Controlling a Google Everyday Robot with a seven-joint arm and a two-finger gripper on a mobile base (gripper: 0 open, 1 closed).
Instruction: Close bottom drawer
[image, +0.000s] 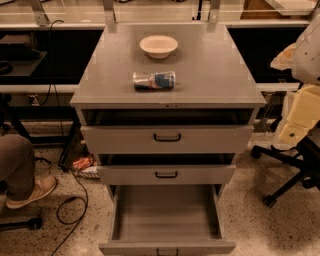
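Your gripper looked to be the pale cream piece at the right edge, level in the picture with the top drawer front. Whether it was spread or pinched together, I honestly couldn't make out from this angle. It held nothing that I could see, and it hung well apart from the cabinet. Above it, the white bulk of your arm ran off the right side of the view.

Over to the target: the bottom drawer stood pulled far out toward the camera, its deep grey tray bare. Its narrow front panel sat at the very bottom edge, with the small black handle half cut off. Above it, the middle drawer and the top drawer each showed a dark gap along the upper edge.

On the cabinet top sat a pale bowl near the back, and nearer the front a small container lay on its side. A black chair base stood right, and a tan shoe and a loose cable lay left.
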